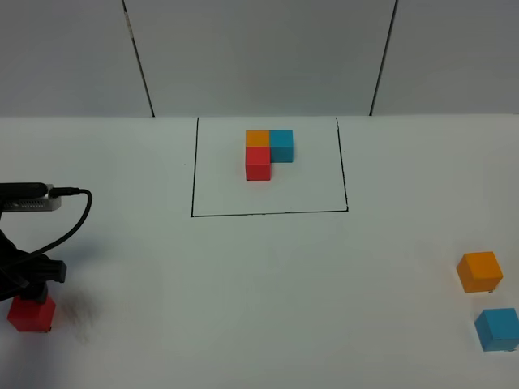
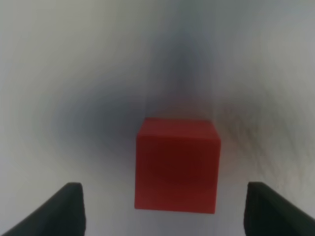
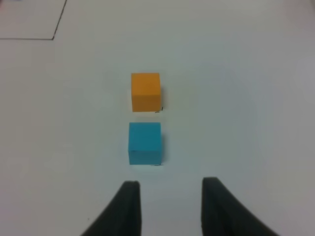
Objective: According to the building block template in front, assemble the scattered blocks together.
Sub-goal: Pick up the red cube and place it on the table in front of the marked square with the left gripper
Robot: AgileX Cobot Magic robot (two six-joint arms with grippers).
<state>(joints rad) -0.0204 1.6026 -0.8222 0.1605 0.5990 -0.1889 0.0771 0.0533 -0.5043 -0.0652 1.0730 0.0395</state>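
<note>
Low at the left edge of the white tabletop (image 1: 268,308), the left gripper (image 2: 165,189) hangs directly over the loose red cube (image 1: 32,314), jaws spread wide with one on either side of the block and neither seen to touch it. The wrist view is too blurred to show how far down they sit. At the far right, the right gripper (image 3: 170,183) waits with its jaws parted and empty, just short of the blue cube (image 3: 144,142); the orange cube (image 3: 145,91) lies just beyond, near but apart from it. The building block template (image 1: 268,154), an L of orange, blue and red, stands inside the black rectangle (image 1: 195,170) at the back of the table, well apart from all three loose blocks. By the look of it, assembly has barely begun and the step in hand is the first pick. The next move calls for settling the jaws squarely around the red cube's sides and closing on it, then carrying it towards the middle, where the other two blocks can be set against it in the template's order.
</note>
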